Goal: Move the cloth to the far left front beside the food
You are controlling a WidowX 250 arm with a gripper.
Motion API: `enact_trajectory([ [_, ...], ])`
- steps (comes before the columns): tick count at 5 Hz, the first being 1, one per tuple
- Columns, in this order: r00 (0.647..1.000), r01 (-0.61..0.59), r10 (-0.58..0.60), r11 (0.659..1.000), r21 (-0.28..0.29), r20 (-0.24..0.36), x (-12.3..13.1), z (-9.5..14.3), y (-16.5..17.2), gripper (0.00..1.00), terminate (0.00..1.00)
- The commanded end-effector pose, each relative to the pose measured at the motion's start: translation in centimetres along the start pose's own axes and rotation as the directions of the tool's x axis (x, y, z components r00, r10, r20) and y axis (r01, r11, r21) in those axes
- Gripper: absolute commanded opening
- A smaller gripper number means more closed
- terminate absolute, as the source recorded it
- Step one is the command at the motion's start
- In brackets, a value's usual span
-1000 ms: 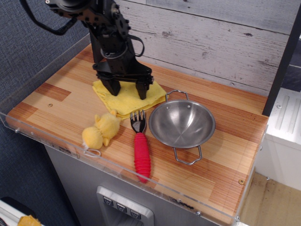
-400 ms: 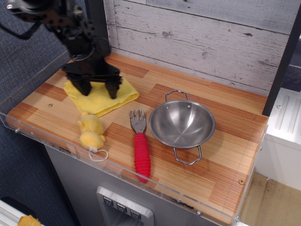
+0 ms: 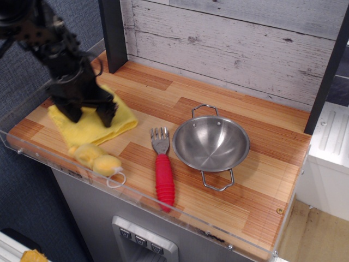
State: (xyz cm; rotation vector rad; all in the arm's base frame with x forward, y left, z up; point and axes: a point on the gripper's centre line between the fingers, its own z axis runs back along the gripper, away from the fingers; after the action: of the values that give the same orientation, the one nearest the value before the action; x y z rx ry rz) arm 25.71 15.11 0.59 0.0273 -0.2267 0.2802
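Observation:
The cloth (image 3: 94,126) is a flat bright-yellow square lying at the front left of the wooden counter. My gripper (image 3: 88,113) stands on it from above. Its two black fingers (image 3: 106,114) are spread apart and their tips press on the fabric, with yellow showing between them. The food (image 3: 98,158), a pale-yellow two-lump toy with a white cord loop, lies at the counter's front edge. It touches the cloth's front corner.
A fork with a red handle (image 3: 164,177) lies right of the food. A steel bowl (image 3: 211,144) with two handles stands right of the fork. A clear plastic rim (image 3: 32,155) runs along the front and right edges. A dark post (image 3: 112,33) stands at the back.
My gripper and the cloth have slid together from beside the bowl to the front left. The food has shifted left and forward to the counter's edge.

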Motion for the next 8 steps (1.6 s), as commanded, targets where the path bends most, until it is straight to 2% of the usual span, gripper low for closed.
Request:
enact_trajectory([
  [1,0.998,0.025,-0.024,0.999,0.021,-0.061,-4.6,-0.1,0.6,1.00,0.00],
  [2,0.999,0.014,-0.014,1.000,0.008,-0.049,-3.9,0.2,0.4,1.00,0.00],
  [3,0.999,-0.046,0.046,0.999,0.020,-0.004,-2.7,1.1,0.6,1.00,0.00],
  [4,0.998,-0.052,0.052,0.999,0.003,0.022,-1.4,2.0,0.6,1.00,0.00],
  [6,0.994,-0.046,0.050,0.998,-0.042,0.096,1.8,5.8,-0.7,1.00,0.00],
  [8,0.982,-0.014,0.027,0.997,-0.072,0.186,3.0,9.9,-2.4,1.00,0.00],
])
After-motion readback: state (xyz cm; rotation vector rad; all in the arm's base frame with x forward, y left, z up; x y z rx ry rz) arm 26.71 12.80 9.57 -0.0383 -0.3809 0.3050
